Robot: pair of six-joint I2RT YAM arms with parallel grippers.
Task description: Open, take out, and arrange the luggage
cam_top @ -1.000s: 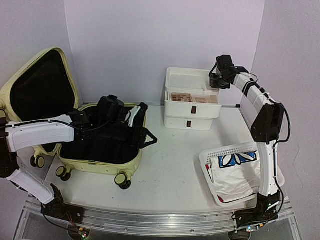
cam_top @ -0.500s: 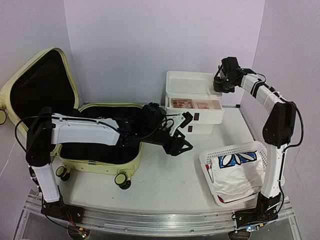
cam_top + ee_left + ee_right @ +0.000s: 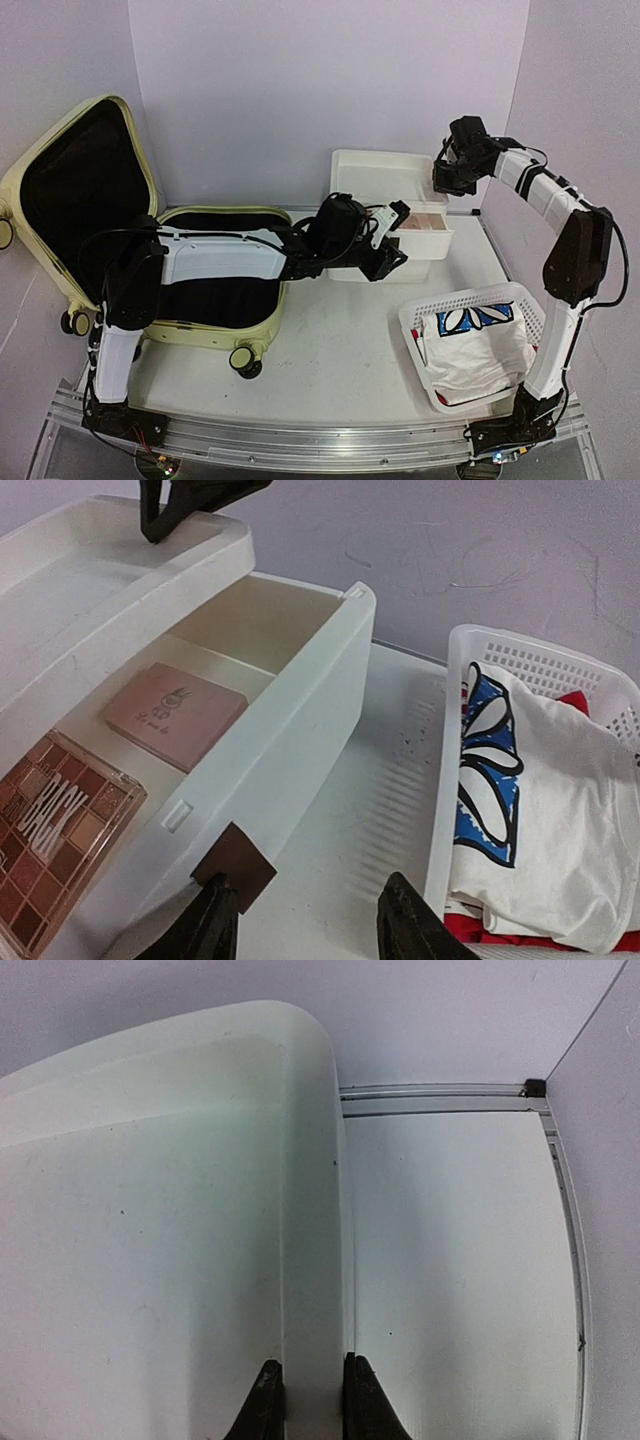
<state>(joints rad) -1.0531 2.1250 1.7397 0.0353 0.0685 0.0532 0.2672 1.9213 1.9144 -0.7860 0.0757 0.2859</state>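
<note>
Two claws are seen. The left claw (image 3: 305, 890) is held wide with nothing in it, and one finger (image 3: 210, 920) is just beside the brown tab (image 3: 235, 865) of the pulled-out drawer (image 3: 290, 750). A makeup set (image 3: 55, 835) and a flat pink box (image 3: 175, 715) are laid inside. The right claw (image 3: 312, 1362) is set narrow, pinched on the rim of the white box (image 3: 150, 1210). The luggage (image 3: 195, 333) is found at the left of the table (image 3: 330, 350), laid open, apart from both claws.

The left arm (image 3: 215, 262) and right arm (image 3: 545, 195) wear white shells, black joints and thin black cables.
</note>
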